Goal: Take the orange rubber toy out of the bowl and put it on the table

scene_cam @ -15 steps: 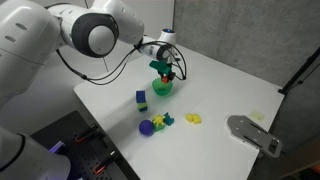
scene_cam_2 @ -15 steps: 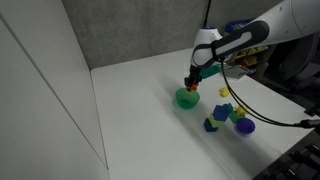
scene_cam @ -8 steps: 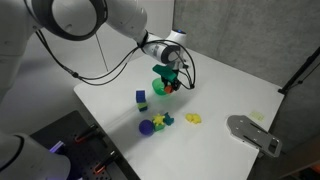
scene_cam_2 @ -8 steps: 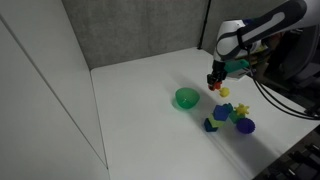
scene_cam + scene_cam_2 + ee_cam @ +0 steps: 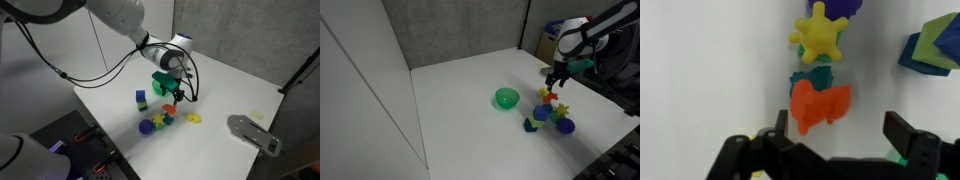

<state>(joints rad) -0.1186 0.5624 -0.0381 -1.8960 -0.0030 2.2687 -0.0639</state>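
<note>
Matt rubbery orange toy; smooth white table, smooth green bowl

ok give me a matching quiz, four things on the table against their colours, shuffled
Things:
1. bowl
2. ball
3. star toy
4. lumpy rubber toy

Colours:
a. orange
b. green
c. yellow
d. purple

Pairs: 1-b, 2-d, 3-c, 4-a
</note>
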